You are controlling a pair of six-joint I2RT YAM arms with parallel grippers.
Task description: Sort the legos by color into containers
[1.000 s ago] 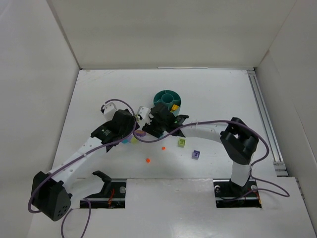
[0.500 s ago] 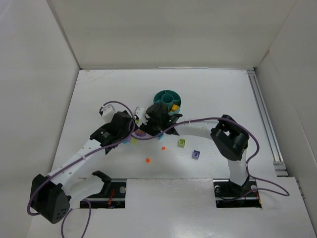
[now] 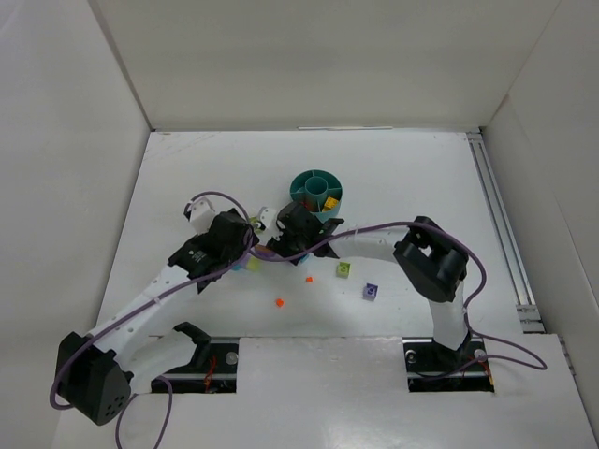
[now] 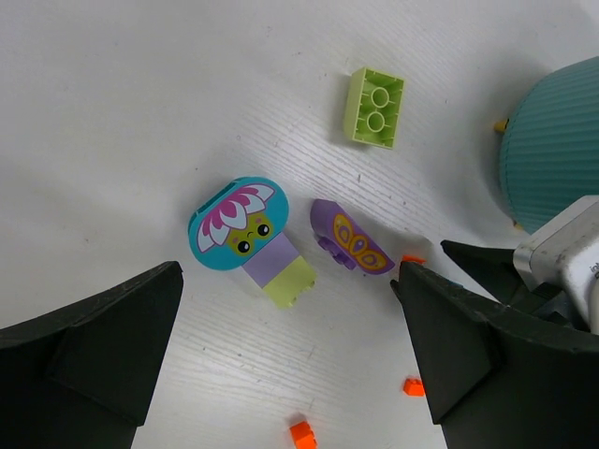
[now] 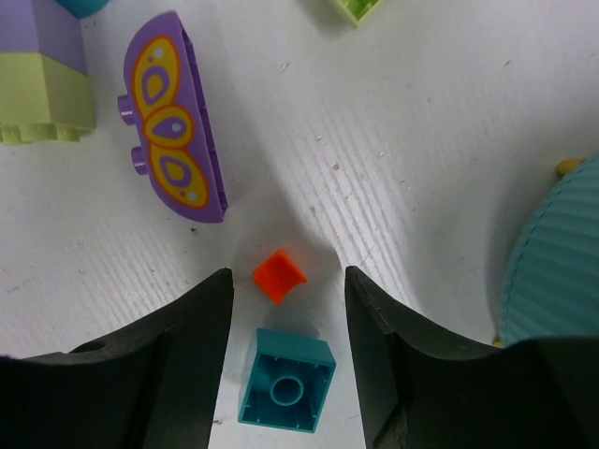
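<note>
The round teal dish [image 3: 316, 191] stands mid-table with a yellow piece in one section. It shows at the right edge of both wrist views [image 4: 552, 150] [image 5: 557, 262]. My right gripper [image 5: 288, 313] is open and low over the table. Its fingers straddle a teal brick [image 5: 285, 379] and a tiny orange piece [image 5: 279, 275] without touching them. A purple butterfly piece [image 5: 173, 131] lies just left. My left gripper [image 4: 290, 374] is open and empty. It hovers over a teal flower piece stacked on purple and lime bricks [image 4: 248, 234] and a lime brick [image 4: 377, 107].
Loose bricks lie on the white table: a lime one [image 3: 344, 269], a purple one [image 3: 371, 291] and orange bits [image 3: 279, 302] [image 3: 308, 279]. The two grippers [image 3: 267, 248] are close together left of the dish. White walls enclose the table.
My right gripper has moved down over the teal brick and orange piece. My left arm has barely moved.
</note>
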